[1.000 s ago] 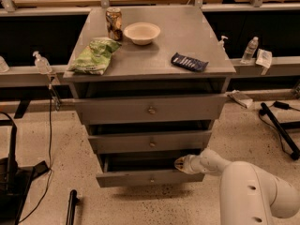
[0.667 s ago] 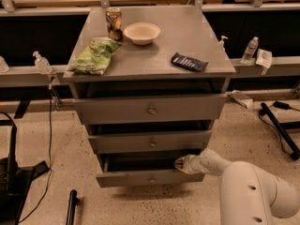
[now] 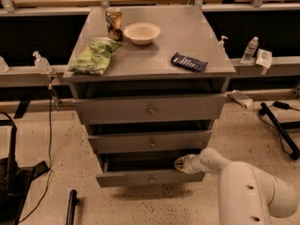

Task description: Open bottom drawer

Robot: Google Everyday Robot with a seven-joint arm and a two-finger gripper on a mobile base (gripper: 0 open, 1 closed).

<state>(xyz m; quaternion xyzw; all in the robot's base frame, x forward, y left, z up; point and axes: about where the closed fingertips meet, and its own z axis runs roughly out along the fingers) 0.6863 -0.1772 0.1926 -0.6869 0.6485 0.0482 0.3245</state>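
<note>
The gripper (image 3: 183, 163) is at the upper edge of the bottom drawer (image 3: 140, 178), near its right end, in the dark gap between this drawer and the one above. The gripper is about half open, but I cannot tell whether it has hold of the drawer's edge. It touches, or nearly touches, the top of the drawer front. Behind it the white arm (image 3: 246, 193) goes to the right and downward, and fills the lower right corner of the view.

The bottom drawer is the lowest and narrowest of the three grey fronts, with one small round knob (image 3: 151, 177) in the centre. Its front stands a little forward of the cabinet, and a dark opening shows above it. The middle drawer (image 3: 117, 143) and the top drawer (image 3: 112, 109) lie above it, each wider than the one below.

On the grey cabinet top (image 3: 187, 29) stand a can (image 3: 113, 23) and, just beside it, a pale bowl (image 3: 141, 33). A green snack bag (image 3: 96, 55) lies near the left front edge, and a dark blue packet (image 3: 188, 62) lies near the right front edge. The cabinet stands on a speckled floor (image 3: 56, 139).
</note>
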